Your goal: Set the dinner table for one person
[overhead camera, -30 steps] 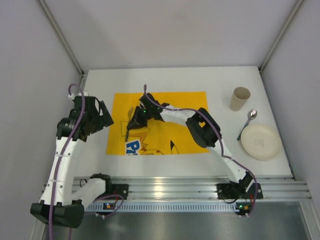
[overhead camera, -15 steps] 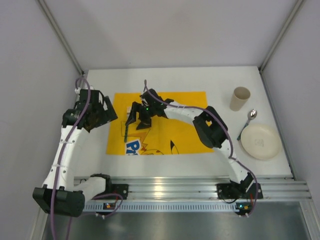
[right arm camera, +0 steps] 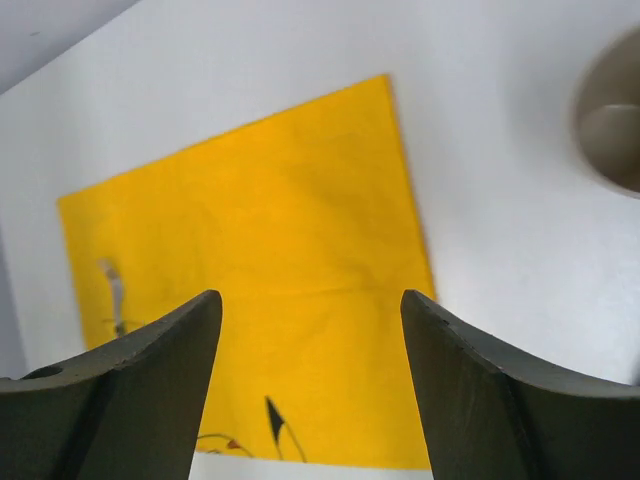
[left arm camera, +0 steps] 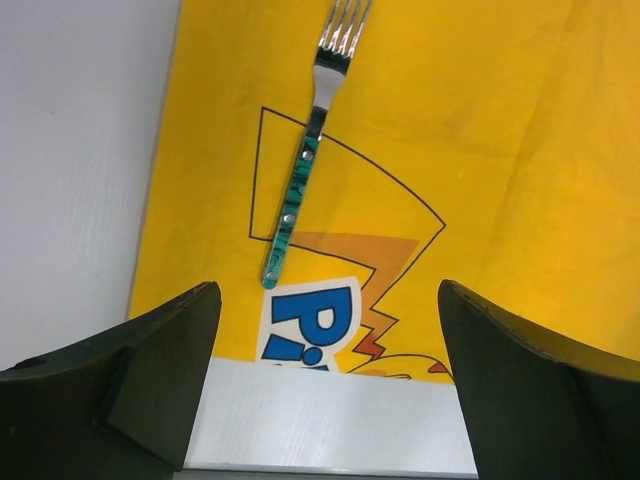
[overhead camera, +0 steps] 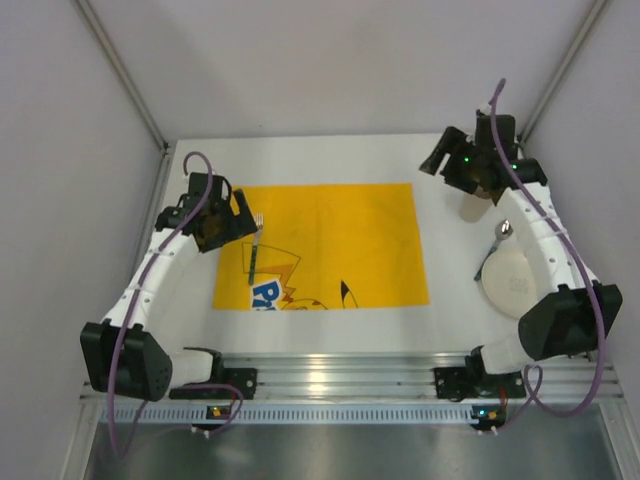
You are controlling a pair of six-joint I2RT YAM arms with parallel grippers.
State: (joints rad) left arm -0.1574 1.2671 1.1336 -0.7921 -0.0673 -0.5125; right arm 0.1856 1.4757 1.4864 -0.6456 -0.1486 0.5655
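Observation:
The dinner table [overhead camera: 330,160] is the large white surface. On it lies a yellow cartoon-print cloth [overhead camera: 330,240]. A green-handled fork [overhead camera: 253,252] rests on the cloth's left part, tines toward the far side; the left wrist view shows this fork [left arm camera: 305,160] too. My left gripper [overhead camera: 235,218] hovers by the cloth's left edge near the tines, open and empty [left arm camera: 328,290]. At the far right my right gripper [overhead camera: 442,160] is open with nothing in it [right arm camera: 310,297], just above a beige cup [overhead camera: 471,208] that the arm partly hides.
A spoon [overhead camera: 497,245] lies beside a cream plate [overhead camera: 517,283] at the right edge of the table. The cup [right arm camera: 612,120] shows at the right wrist view's upper right. Grey walls close in the table on three sides.
My right gripper opened, left the fork on the cloth and swung to the far right by the cup. The left gripper moved in toward the cloth's left edge.

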